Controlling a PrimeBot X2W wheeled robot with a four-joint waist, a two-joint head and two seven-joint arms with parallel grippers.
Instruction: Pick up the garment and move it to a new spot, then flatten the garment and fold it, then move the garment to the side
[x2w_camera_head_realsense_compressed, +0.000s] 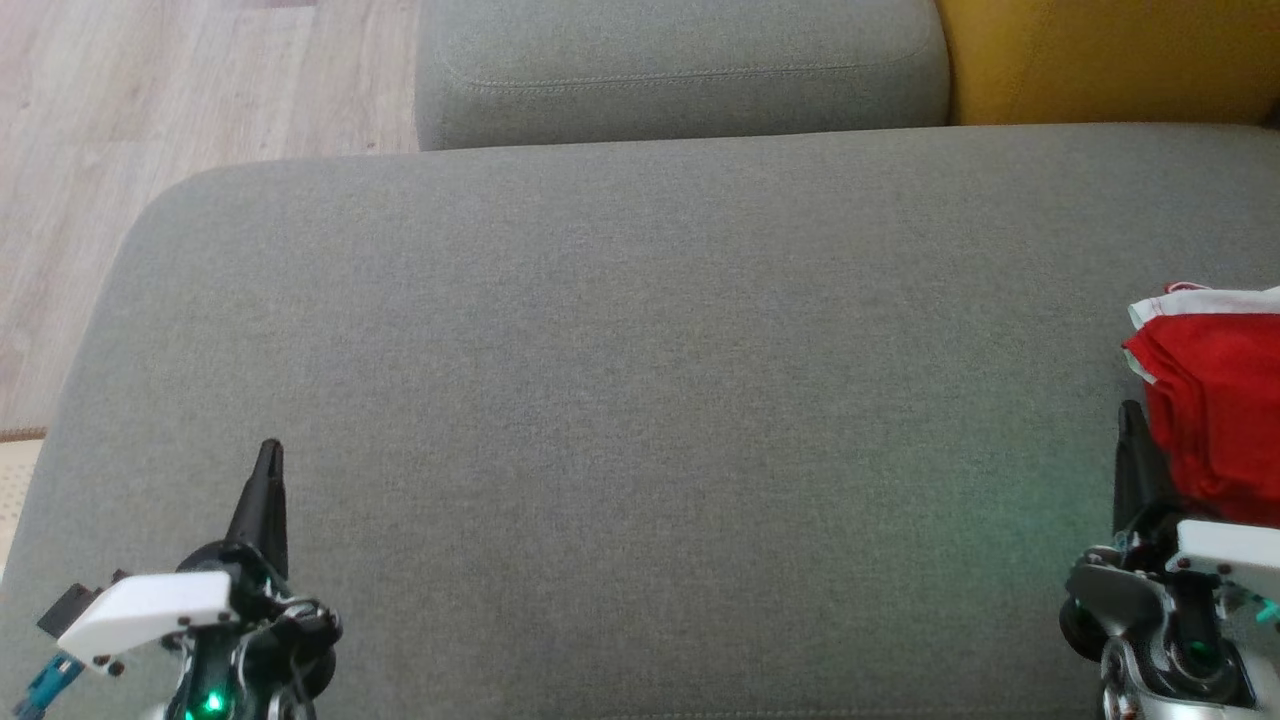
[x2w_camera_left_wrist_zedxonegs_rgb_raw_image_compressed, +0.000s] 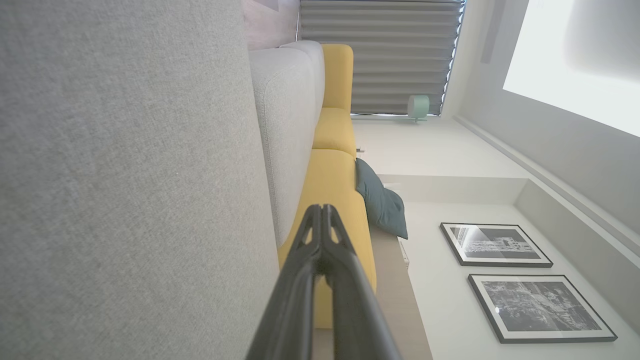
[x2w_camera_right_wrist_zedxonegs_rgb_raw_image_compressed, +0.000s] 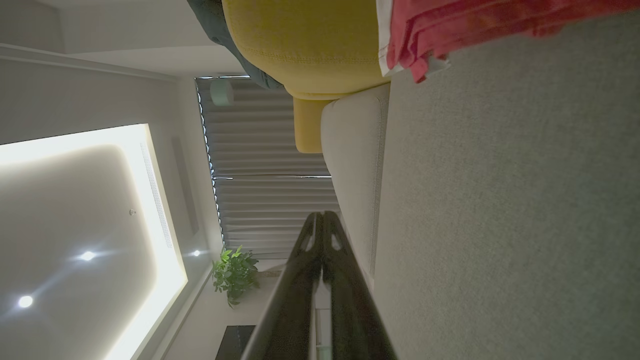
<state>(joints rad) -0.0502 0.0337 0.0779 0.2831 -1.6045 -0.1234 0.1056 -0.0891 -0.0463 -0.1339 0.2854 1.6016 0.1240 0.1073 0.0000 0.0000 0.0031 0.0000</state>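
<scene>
We find the red garment (x2w_camera_head_realsense_compressed: 1215, 400), white at its trim, lying at the far right of the grey sofa seat (x2w_camera_head_realsense_compressed: 640, 400) in a compact, layered pile. The edge of the head view cuts it off, so we cannot judge its whole outline. Our right gripper (x2w_camera_head_realsense_compressed: 1130, 415) sits just beside the pile's near left corner with its fingers pressed together and nothing between them; we cannot tell whether it touches the cloth. Our left gripper (x2w_camera_head_realsense_compressed: 270, 455) is well apart, over the left of the seat, likewise closed and empty. This fits two stages: a garment bunched at the side and waiting to be lifted to a new spot, or a garment folded and set aside. The stacked layers lean toward the second, but we cannot settle it from here. Either way, the care is the same. We keep the right arm's closed tips from catching the loose hem beside them, move slowly near the pile, and bring the whole garment into view before judging its folds.
</scene>
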